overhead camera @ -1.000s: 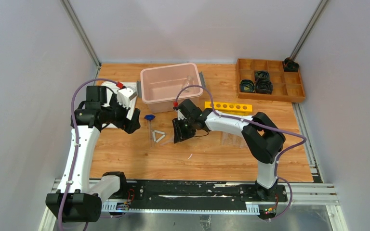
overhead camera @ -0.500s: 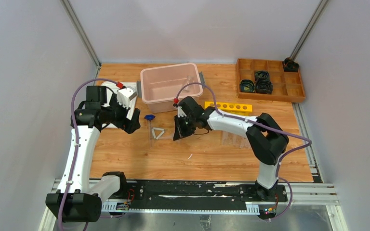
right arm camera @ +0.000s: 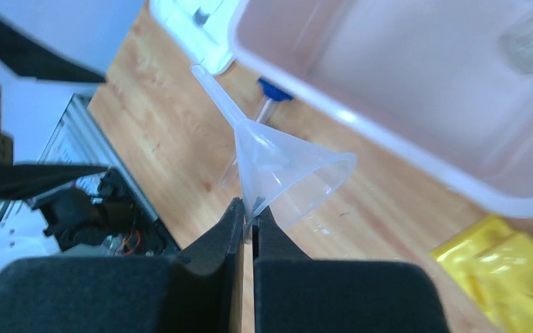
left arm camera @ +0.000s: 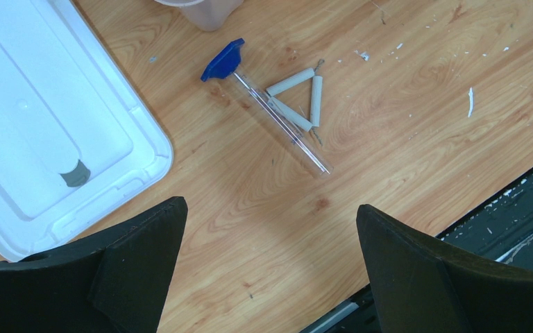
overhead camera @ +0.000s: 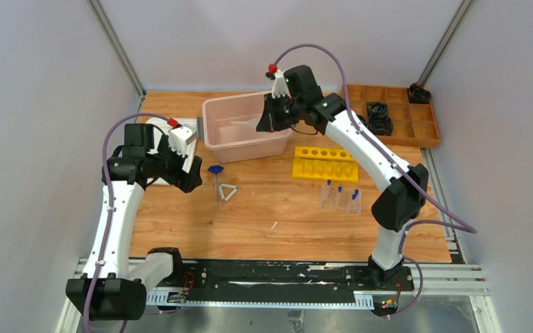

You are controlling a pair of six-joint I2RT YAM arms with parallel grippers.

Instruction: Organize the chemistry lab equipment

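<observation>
Right now the right gripper (right arm camera: 247,220) is pressed together on the clear funnel (right arm camera: 277,166). It pinches the cone wall at the rim, and the stem points away from the fingers. In the top view the right arm is stretched out high, with the gripper over the 3 o'clock side of the pink tub (overhead camera: 243,150). The funnel is off the table and touches only the fingers. Something clear sits in one corner of the tub in the right wrist view, too blurred to name.

Left gripper (left arm camera: 271,277): jaws spread wide, nothing between them. It hangs over bare wood at 9 o'clock of table centre. Just beyond it the long clear tube (left arm camera: 277,114) with a blue cap lies flat on the table. The white triangle (left arm camera: 298,97) lies touching the tube at mid-length. The white lid (left arm camera: 55,125) lies flat at 9 o'clock of the tub.

The yellow six-hole tube rack (overhead camera: 324,164) stands at 3 o'clock of table centre, just beside the tub's 4 o'clock corner. Loose clear tubes are at 5 o'clock of the yellow rack, near but apart. These four small blue-capped tubes (overhead camera: 340,189) lie flat on the table.

The wooden tray (overhead camera: 388,142) sits in the 2 o'clock corner of the table with black rings (overhead camera: 375,118) in its compartments. One more ring is at its 1 o'clock corner; I cannot tell whether it is inside or outside the tray.
</observation>
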